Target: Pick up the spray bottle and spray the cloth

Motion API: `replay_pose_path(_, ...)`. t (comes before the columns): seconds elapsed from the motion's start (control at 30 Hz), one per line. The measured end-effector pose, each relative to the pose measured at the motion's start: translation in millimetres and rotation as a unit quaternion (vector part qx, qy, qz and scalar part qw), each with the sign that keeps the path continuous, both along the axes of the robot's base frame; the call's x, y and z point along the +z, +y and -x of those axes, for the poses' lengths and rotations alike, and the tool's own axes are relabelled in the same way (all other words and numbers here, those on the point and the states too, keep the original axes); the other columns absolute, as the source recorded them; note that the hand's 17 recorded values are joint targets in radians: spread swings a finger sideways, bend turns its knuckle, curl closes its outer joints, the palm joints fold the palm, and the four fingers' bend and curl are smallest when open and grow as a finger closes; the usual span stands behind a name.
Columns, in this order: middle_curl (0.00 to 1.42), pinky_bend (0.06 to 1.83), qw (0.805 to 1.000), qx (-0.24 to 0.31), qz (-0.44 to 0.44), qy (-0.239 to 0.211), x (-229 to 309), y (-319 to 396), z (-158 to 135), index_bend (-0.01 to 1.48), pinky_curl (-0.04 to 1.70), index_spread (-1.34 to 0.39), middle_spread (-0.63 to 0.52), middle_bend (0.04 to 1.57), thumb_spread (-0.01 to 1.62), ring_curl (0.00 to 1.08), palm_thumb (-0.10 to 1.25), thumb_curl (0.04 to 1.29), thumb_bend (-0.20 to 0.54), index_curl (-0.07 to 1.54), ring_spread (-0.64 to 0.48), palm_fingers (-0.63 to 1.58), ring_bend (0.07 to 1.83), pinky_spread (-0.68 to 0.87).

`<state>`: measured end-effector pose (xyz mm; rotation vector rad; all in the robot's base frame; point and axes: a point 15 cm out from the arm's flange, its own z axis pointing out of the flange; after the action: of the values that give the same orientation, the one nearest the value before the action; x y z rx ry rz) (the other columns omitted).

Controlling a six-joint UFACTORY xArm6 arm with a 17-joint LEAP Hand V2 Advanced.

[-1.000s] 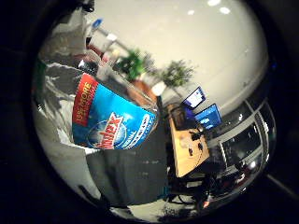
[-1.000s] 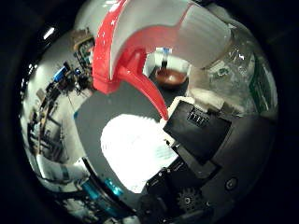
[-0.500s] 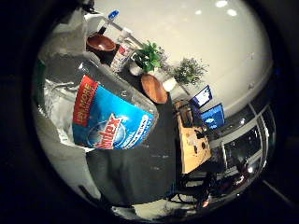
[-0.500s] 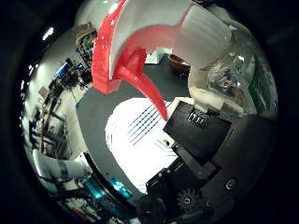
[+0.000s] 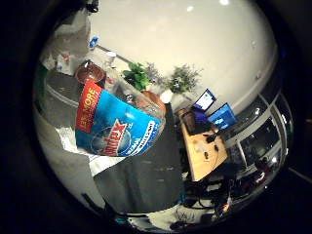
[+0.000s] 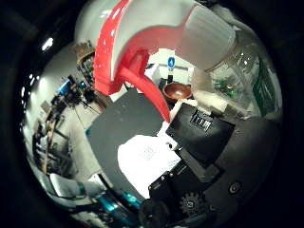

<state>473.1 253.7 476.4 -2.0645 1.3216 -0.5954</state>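
Step in hand: the spray bottle (image 5: 117, 127) is up in the hand (image 6: 209, 156), well off the dark table (image 6: 118, 121), aim being set — looks like pickup is done, spray not yet.

Thumb-side view: the bottle's red-and-white spray head (image 6: 142, 42) fills the frame from 10 to 1 o'clock, v. close to the palm. The red trigger (image 6: 145, 88) runs down toward centre, its tip just by a black finger block at approx 3 o'clock. Hand's fingers look curled round the bottle neck, gripping it; whether a finger sits on the trigger, can't tell.

White cloth (image 6: 145, 159) lies flat on the table, below the trigger at approx 7 o'clock from centre. A wooden bowl (image 6: 176, 90) sits on the far part of the table, near centre.

Little-finger view: clear bottle body w/ blue-and-red label at approx 9 o'clock, plants (image 5: 163, 78) behind at 12.

Next, my read: nozzle seems to point down toward 6-7 o'clock, toward the table and cloth, so settle the aim on the cloth, then squeeze the trigger w/o loosening the neck grip.
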Motion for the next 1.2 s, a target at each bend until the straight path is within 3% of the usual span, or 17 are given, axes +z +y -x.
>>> replay_pose_path(0.1,0.75,1.3,0.997,0.041,-0.062,0.025,-1,30,11,1.15,0.63,-0.28,-0.19,1.32,0.56,0.58,0.99,1.0,-0.018,0.71,-0.2,1.21,1.45,-0.32)
replay_pose_path(0.2,0.75,1.29,0.991,0.079,-0.104,0.009,6,60,13,1.14,0.63,-0.28,-0.19,1.32,0.57,0.58,0.99,1.0,-0.018,0.71,-0.2,1.21,1.46,-0.32)
replay_pose_path(0.53,0.75,1.29,0.976,0.098,-0.193,-0.028,23,110,7,1.14,0.62,-0.28,-0.19,1.31,0.58,0.57,0.98,1.0,-0.019,0.71,-0.2,1.22,1.45,-0.33)
replay_pose_path(0.83,0.74,1.28,0.948,0.15,-0.28,0.034,-15,155,22,1.14,0.63,-0.28,-0.19,1.31,0.6,0.57,0.97,1.02,-0.016,0.71,-0.2,1.22,1.46,-0.33)
replay_pose_path(1.0,0.74,1.28,0.903,0.255,-0.331,0.104,-40,207,56,1.14,0.63,-0.28,-0.19,1.31,0.61,0.57,0.99,1.03,-0.014,0.71,-0.2,1.22,1.46,-0.33)
replay_pose_path(1.2,0.74,1.28,0.891,0.281,-0.339,0.111,-60,237,42,1.14,0.63,-0.28,-0.18,1.32,0.61,0.57,0.99,1.03,-0.017,0.71,-0.2,1.22,1.46,-0.33)
